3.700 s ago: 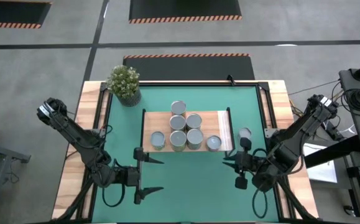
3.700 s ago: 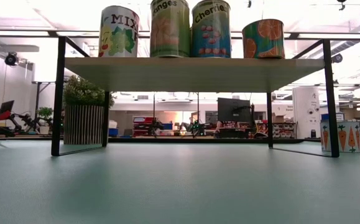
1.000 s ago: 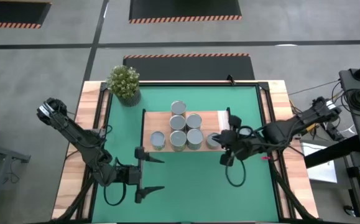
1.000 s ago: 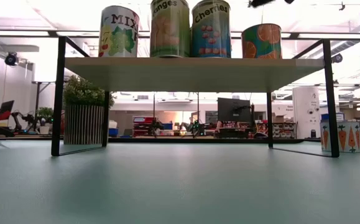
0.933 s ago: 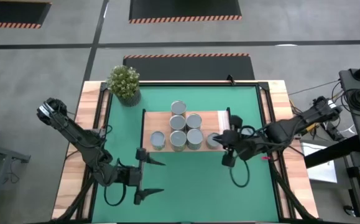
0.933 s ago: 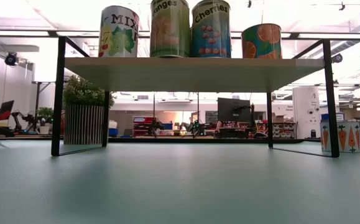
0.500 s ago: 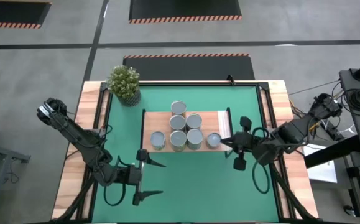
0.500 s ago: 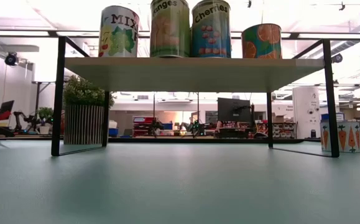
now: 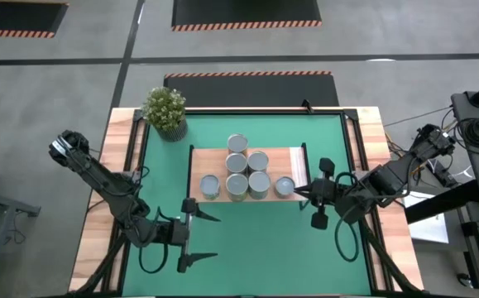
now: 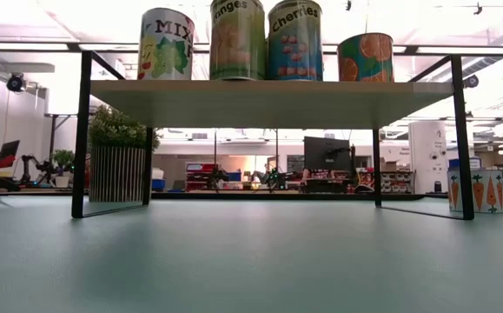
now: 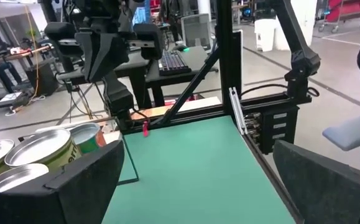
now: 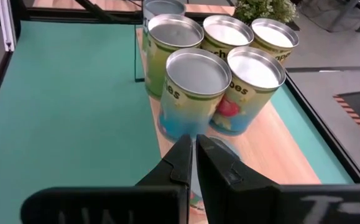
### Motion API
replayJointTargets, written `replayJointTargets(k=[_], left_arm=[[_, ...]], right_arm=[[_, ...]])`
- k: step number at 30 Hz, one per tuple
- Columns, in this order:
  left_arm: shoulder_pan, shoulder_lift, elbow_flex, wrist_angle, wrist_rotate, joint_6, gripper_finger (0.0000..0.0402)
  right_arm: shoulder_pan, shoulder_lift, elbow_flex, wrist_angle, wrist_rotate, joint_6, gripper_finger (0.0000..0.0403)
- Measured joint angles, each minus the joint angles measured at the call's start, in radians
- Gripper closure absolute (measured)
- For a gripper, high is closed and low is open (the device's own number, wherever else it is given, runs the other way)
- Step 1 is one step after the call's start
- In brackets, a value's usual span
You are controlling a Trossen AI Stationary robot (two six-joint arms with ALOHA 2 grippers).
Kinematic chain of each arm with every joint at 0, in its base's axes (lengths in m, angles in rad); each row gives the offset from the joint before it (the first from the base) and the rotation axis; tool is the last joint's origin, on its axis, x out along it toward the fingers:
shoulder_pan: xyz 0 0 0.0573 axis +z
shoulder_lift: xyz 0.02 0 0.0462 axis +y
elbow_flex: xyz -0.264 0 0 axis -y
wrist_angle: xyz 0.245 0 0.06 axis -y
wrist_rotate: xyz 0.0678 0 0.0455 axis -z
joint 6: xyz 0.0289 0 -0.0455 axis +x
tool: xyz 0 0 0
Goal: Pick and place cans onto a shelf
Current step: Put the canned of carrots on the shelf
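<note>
Seven cans with silvery tops stand on the light-wood shelf. In the low view the shelf board carries labelled cans along its front. One more can, with carrots on its label, stands on the mat right of the shelf. My right gripper is shut and hangs just right of the shelf's right-end can; in its wrist view the gripper points at the cluster. My left gripper is open, empty, above the mat at the near left; its wrist view shows the gripper wide apart.
A potted plant stands at the mat's far left corner. Bare green mat lies between the shelf and the table's near edge. Black frame rails run along the table's sides. The room beyond holds desks and equipment.
My right gripper, now shut, has drawn back from over the shelf's right-end can toward the table's right edge. That can's top, half covered before, now shows whole. That can has shifted slightly back; the other cans and the shelf have stayed put.
</note>
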Motion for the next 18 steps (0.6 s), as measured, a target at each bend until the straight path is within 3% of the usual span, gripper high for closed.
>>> replayJointTargets(k=[7,18], left_arm=[[0.007,0.000,0.000,-0.001,-0.108,-0.007,0.0009],[0.016,0.001,0.000,0.002,-0.113,0.005,0.0009]], right_arm=[[0.000,-0.025,0.003,-0.059,-0.018,0.061,0.0390],[0.000,-0.126,0.007,-0.391,-0.011,0.379,0.0390]])
